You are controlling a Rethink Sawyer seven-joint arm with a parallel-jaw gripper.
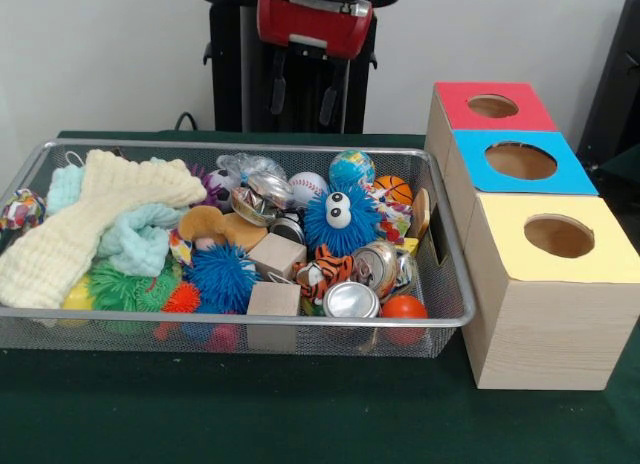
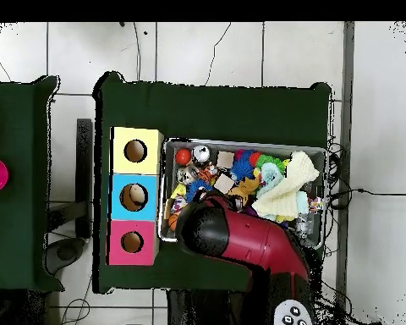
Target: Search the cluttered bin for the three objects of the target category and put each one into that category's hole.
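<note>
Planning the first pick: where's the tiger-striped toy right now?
In the front view, the tiger-striped toy lies in the bin, right of centre, just below the fuzzy blue ball, beside a crushed can.

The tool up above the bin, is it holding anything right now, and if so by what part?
Nothing is held. The tool hangs above the far rim of the bin, its fingers apart with only empty space between them, clear of every toy below.

bin on bench | three boxes in a row just right of bin, front view | tiger toy in bin between cube and can | gripper behind bin, apparently above its far rim
</note>
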